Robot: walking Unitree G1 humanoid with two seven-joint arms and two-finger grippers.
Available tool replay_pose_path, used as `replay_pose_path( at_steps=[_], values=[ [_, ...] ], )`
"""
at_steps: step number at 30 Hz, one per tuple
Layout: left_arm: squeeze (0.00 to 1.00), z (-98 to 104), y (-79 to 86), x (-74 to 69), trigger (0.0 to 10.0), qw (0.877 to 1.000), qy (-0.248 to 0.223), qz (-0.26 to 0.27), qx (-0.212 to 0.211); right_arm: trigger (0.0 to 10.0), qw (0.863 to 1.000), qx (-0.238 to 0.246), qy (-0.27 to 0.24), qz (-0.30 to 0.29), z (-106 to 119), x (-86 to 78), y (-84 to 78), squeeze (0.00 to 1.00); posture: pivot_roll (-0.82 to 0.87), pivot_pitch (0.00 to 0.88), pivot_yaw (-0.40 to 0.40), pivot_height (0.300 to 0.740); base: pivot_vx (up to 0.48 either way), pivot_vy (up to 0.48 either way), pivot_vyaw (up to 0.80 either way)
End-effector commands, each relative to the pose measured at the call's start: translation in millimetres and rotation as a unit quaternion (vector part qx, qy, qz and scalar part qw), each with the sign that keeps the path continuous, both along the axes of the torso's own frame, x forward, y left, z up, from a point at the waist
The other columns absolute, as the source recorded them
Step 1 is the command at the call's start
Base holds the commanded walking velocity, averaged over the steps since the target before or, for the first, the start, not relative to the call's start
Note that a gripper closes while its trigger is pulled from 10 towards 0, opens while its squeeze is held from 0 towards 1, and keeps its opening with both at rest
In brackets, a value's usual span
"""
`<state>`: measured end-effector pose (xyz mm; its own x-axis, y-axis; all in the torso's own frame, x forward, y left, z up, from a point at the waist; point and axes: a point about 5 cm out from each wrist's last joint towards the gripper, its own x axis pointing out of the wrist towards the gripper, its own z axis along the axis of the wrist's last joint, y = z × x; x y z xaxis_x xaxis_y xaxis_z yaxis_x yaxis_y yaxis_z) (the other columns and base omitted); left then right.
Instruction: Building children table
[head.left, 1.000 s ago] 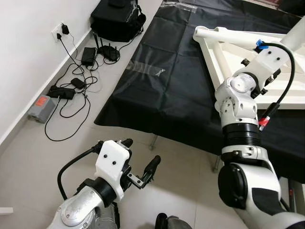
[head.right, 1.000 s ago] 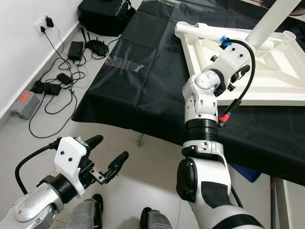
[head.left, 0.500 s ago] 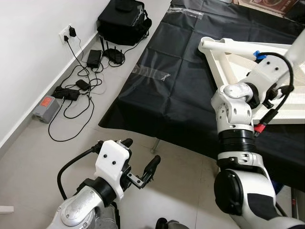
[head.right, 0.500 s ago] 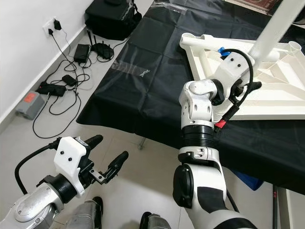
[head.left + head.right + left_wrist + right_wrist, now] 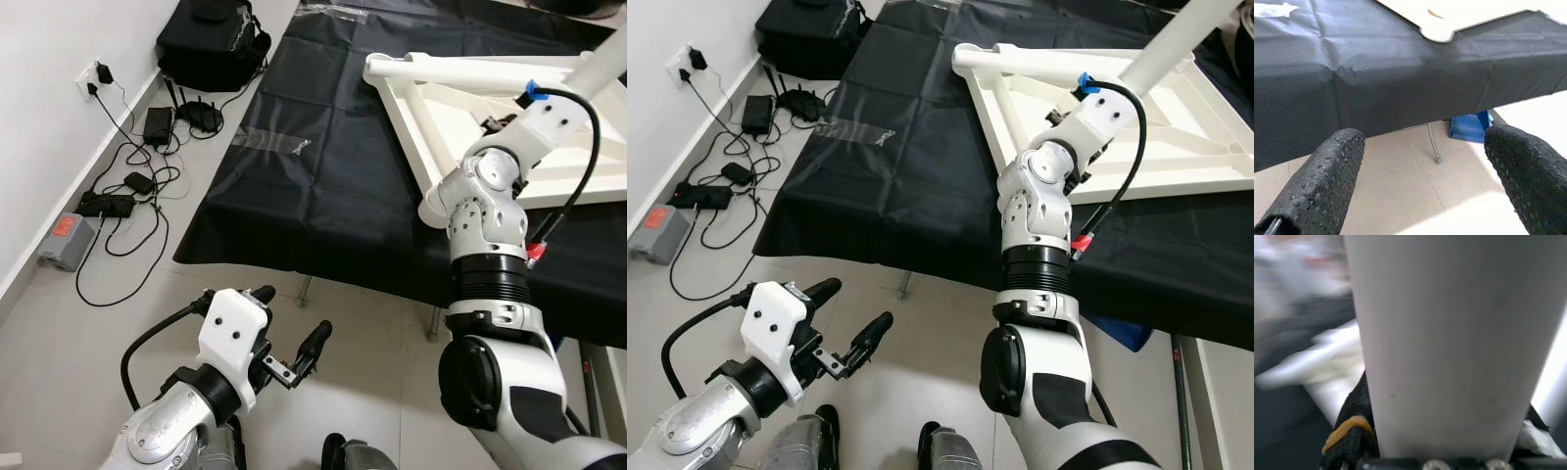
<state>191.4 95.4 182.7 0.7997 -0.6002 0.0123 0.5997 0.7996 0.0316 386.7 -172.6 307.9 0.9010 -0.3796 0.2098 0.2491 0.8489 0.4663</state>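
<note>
Bright, even indoor light; head views sharp, right wrist view blurred.

The black cloth (image 5: 323, 186) shows soft sheen along its creases, and the white frame (image 5: 1176, 147) is near overexposed. Faint shadows lie on the floor (image 5: 98, 333). A white leg (image 5: 1449, 342) looms close, its background smeared.

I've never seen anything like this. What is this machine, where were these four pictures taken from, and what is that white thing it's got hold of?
This is a humanoid robot with two silver arms. The two wide pictures come from cameras in its head, looking down. The close-ups come from a camera on each wrist. Ahead is a black-covered table bearing an upturned white children's table frame. The right gripper reaches over that frame, and its wrist view shows a white table leg clamped between its black fingers. The left gripper hangs open over the floor, holding nothing. Cables and chargers lie by the wall.
</note>
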Motion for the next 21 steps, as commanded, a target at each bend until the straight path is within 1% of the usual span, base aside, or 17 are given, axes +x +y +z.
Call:
replay_pose_path(
  at_steps=[1, 2, 3, 5, 6, 8, 9, 10, 11, 12, 13, 15, 16, 17, 18, 19, 21],
  values=[
    [0.0, -0.3, -1.6, 3.2, 10.0, 1.0, -0.008, -0.001, 0.002, 10.0, 0.984, -0.053, -0.12, 0.124, 39.6, -12.9, 28.7, 0.0, 0.18, 0.224, -0.074, 0.74, 0.0, 0.0, 0.0],
    [0.0, -0.3, -1.6, 3.2, 10.0, 1.0, -0.008, -0.001, 0.002, 10.0, 0.984, -0.053, -0.12, 0.124, 39.6, -12.9, 28.7, 0.0, 0.18, 0.224, -0.074, 0.74, 0.0, 0.0, 0.0],
    [0.0, 1.9, -1.8, 6.6, 10.0, 1.0, -0.016, 0.004, 0.004, 10.0, 0.974, -0.078, -0.155, 0.143, 49.4, -21.1, 31.1, 0.0, 0.18, 0.218, -0.075, 0.74, 0.0, 0.0, 0.0],
    [0.0, 1.9, -1.8, 6.6, 10.0, 1.0, -0.016, 0.004, 0.004, 10.0, 0.974, -0.078, -0.155, 0.143, 49.4, -21.1, 31.1, 0.0, 0.18, 0.218, -0.075, 0.74, 0.0, 0.0, 0.0],
    [0.0, 2.7, -1.7, 9.2, 10.0, 1.0, -0.021, 0.008, 0.005, 10.0, 0.969, -0.093, -0.171, 0.15, 53.3, -25.3, 31.7, 0.0, 0.18, 0.213, -0.074, 0.74, 0.0, 0.0, 0.0],
    [0.0, 7.9, -2.9, 18.2, 10.0, 0.999, -0.041, 0.023, 0.0, 10.0, 0.953, -0.124, -0.223, 0.163, 61.9, -45.0, 28.7, 0.0, 0.16, 0.188, -0.065, 0.74, 0.0, 0.0, 0.0],
    [0.0, 7.9, -2.9, 18.2, 10.0, 0.999, -0.041, 0.023, 0.0, 10.0, 0.953, -0.124, -0.223, 0.163, 61.9, -45.0, 28.7, 0.0, 0.16, 0.188, -0.065, 0.74, 0.0, 0.0, 0.0],
    [0.0, 9.6, -3.2, 21.3, 10.0, 0.998, -0.047, 0.029, -0.003, 10.0, 0.947, -0.13, -0.239, 0.173, 64.1, -51.0, 28.3, 0.0, 0.16, 0.188, -0.065, 0.74, 0.0, 0.0, 0.0],
    [0.0, 9.6, -3.2, 21.3, 10.0, 0.998, -0.047, 0.029, -0.003, 10.0, 0.947, -0.13, -0.239, 0.173, 64.1, -51.0, 28.3, 0.0, 0.16, 0.188, -0.065, 0.74, 0.0, 0.0, 0.0],
    [0.0, 12.6, -4.1, 25.2, 10.0, 0.998, -0.054, 0.034, -0.007, 10.0, 0.941, -0.133, -0.25, 0.184, 65.2, -56.7, 29.0, 0.0, 0.16, 0.176, -0.061, 0.74, 0.0, 0.0, 0.0],
    [0.0, 19.6, -4.6, 30.2, 10.0, 0.997, -0.071, 0.041, -0.009, 10.0, 0.938, -0.16, -0.249, 0.178, 62.3, -60.4, 29.9, 0.0, 0.16, 0.169, -0.057, 0.74, 0.0, 0.0, 0.0],
    [0.0, 25.6, -4.8, 33.8, 10.0, 0.995, -0.082, 0.048, -0.015, 10.0, 0.936, -0.173, -0.247, 0.18, 57.6, -63.1, 30.2, 0.0, 0.16, 0.167, -0.054, 0.74, 0.0, 0.0, 0.0],
    [0.0, 30.8, -4.0, 38.1, 10.0, 0.994, -0.094, 0.058, -0.016, 10.0, 0.936, -0.203, -0.236, 0.163, 50.1, -64.1, 27.8, 0.0, 0.16, 0.157, -0.056, 0.74, 0.0, 0.0, 0.0],
    [0.0, 30.8, -4.0, 38.1, 10.0, 0.994, -0.094, 0.058, -0.016, 10.0, 0.936, -0.203, -0.236, 0.163, 50.1, -64.1, 27.8, 0.0, 0.16, 0.157, -0.056, 0.74, 0.0, 0.0, 0.0],
    [0.0, 34.8, -2.1, 42.4, 10.0, 0.992, -0.1, 0.07, -0.023, 10.0, 0.94, -0.212, -0.217, 0.159, 38.7, -64.6, 23.5, 0.0, 0.16, 0.151, -0.053, 0.74, 0.0, 0.0, -0.48],
    [0.0, 34.8, -2.1, 42.4, 10.0, 0.992, -0.1, 0.07, -0.023, 10.0, 0.94, -0.212, -0.217, 0.159, 38.7, -64.6, 23.5, 0.0, 0.16, 0.151, -0.053, 0.74, 0.0, 0.0, -0.48],
    [0.0, 40.1, 2.4, 50.6, 10.0, 0.989, -0.11, 0.096, -0.03, 10.0, 0.945, -0.222, -0.187, 0.149, 21.3, -66.4, 15.4, 0.0, 0.15, 0.141, -0.049, 0.74, 0.0, 0.0, -0.4]
  ],
)
